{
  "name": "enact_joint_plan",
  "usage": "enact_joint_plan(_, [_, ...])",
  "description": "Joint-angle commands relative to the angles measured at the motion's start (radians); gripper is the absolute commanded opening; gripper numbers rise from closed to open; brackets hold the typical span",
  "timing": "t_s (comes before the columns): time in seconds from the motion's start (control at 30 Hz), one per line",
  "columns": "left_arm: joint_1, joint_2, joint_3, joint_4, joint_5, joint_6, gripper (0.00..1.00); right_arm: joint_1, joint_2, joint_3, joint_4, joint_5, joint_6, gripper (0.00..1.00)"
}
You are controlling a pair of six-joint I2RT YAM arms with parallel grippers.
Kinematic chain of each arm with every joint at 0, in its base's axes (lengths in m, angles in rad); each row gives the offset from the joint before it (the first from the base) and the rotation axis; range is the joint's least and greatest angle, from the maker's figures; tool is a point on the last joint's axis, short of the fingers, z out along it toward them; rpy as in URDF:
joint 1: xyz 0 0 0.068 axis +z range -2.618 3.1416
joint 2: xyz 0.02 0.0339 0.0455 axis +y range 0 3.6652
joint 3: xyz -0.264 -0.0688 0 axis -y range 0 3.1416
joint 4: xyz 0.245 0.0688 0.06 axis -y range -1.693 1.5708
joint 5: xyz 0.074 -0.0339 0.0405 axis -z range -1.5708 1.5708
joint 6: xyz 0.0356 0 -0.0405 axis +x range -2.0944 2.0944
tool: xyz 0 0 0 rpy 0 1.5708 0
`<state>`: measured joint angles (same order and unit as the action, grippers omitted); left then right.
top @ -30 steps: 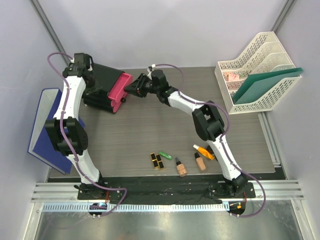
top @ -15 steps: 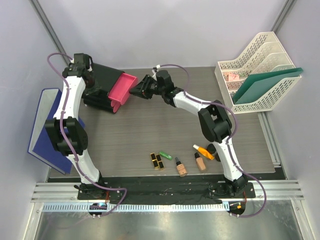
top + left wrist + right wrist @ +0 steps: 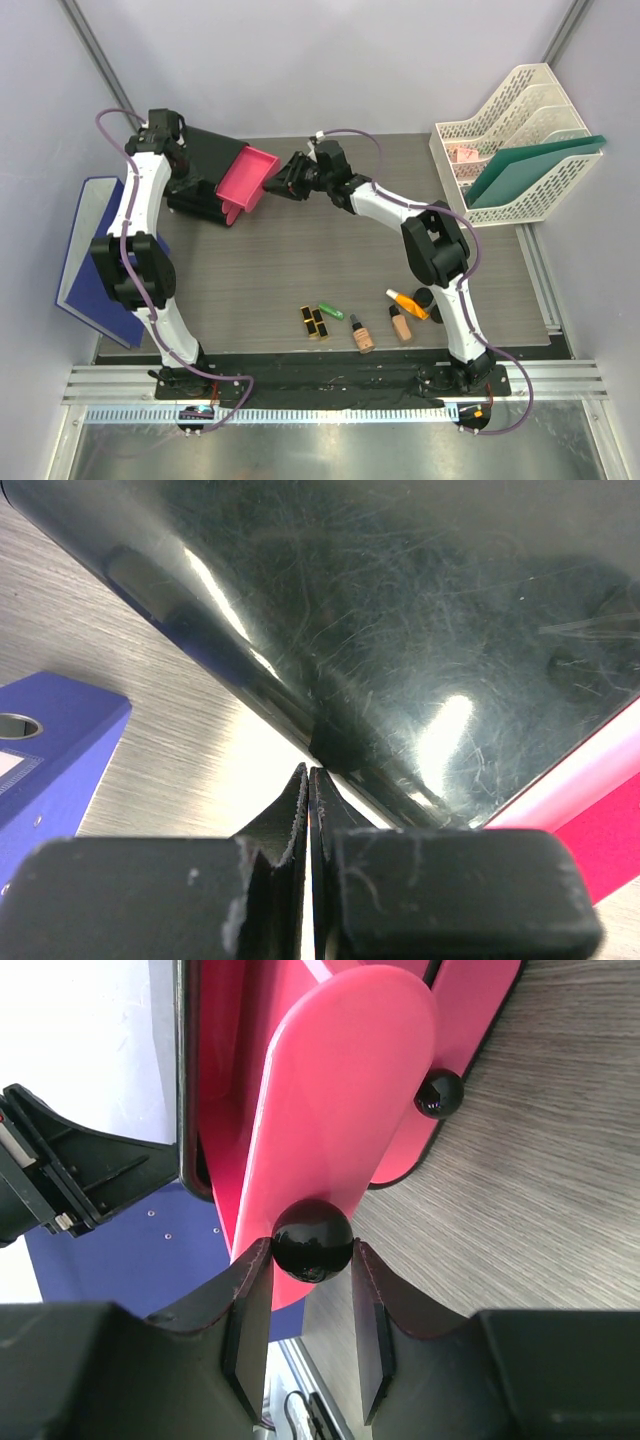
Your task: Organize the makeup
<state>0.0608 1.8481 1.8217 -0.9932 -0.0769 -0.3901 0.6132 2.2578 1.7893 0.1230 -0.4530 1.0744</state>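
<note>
The makeup lies near the table's front edge: black-and-gold lipsticks (image 3: pixel 313 322), a green tube (image 3: pixel 331 311), two beige black-capped foundation bottles (image 3: pixel 362 333) (image 3: pixel 401 325), an orange white-capped tube (image 3: pixel 408 304) and a black compact (image 3: pixel 424 298) partly hidden by the right arm. My right gripper (image 3: pixel 287 181) (image 3: pixel 312 1260) is shut on the black knob (image 3: pixel 312 1240) of the upper pink drawer (image 3: pixel 248 174), which stands pulled out of the black box (image 3: pixel 205 165). My left gripper (image 3: pixel 172 150) (image 3: pixel 308 772) is shut and empty, its tips against the box's glossy black side (image 3: pixel 400 630).
A lower pink drawer with its own black knob (image 3: pixel 438 1093) sits under the open one. A blue binder (image 3: pixel 95 250) (image 3: pixel 50 740) lies left of the box. A white file rack (image 3: pixel 515 140) with green folders stands at the back right.
My right gripper has moved right with the knob, and the upper pink drawer has slid further out of the box. The left arm has stayed against the box.
</note>
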Motion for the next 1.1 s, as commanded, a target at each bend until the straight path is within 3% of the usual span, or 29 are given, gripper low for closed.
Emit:
enact_joint_plan(0.0, [0.001,0.017,-0.001,0.034,0.042,-0.01,0.0,-0.003,-0.044,0.001,-0.049,-0.003,-0.036,0.43])
enact_joint_plan(0.03, [0.001,0.019,0.001,0.034,0.043,-0.01,0.0,-0.003,-0.05,0.002,-0.055,0.008,-0.039,0.58])
enact_joint_plan(0.13, [0.001,0.025,0.01,0.025,0.046,-0.007,0.0,-0.007,-0.078,0.002,-0.089,0.033,-0.071,0.84])
enact_joint_plan(0.23, [0.001,0.03,0.014,0.021,0.051,-0.007,0.0,-0.016,-0.124,-0.014,-0.117,0.053,-0.113,0.92])
enact_joint_plan(0.5, [0.001,0.04,0.028,0.014,0.058,-0.004,0.0,-0.03,-0.325,-0.116,-0.383,0.161,-0.326,0.93])
enact_joint_plan(0.73, [0.001,0.034,0.031,0.008,0.071,0.0,0.0,-0.032,-0.52,-0.181,-0.802,0.298,-0.586,0.93])
enact_joint_plan(1.07, [0.001,-0.236,-0.059,0.201,0.178,-0.004,0.0,-0.029,-0.73,-0.37,-0.927,0.326,-0.593,0.91])
